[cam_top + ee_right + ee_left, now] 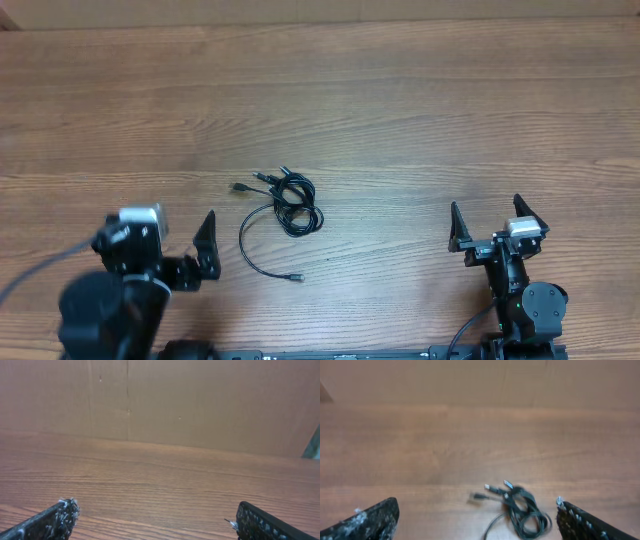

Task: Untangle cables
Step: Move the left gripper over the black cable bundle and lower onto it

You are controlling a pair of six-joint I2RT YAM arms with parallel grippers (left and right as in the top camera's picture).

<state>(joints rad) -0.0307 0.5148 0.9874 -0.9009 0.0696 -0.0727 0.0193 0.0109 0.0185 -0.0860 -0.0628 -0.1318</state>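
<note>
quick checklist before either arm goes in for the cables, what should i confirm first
1. left tool open and empty: ok
2. right tool open and empty: ok
3. cables fully in the overhead view, lying on the table between the two arms: ok
4. cables visible in the left wrist view: ok, low and right of centre
5. cables visible in the right wrist view: not ok, only bare table shows
6. which cable crosses over which: cannot tell, too small
</note>
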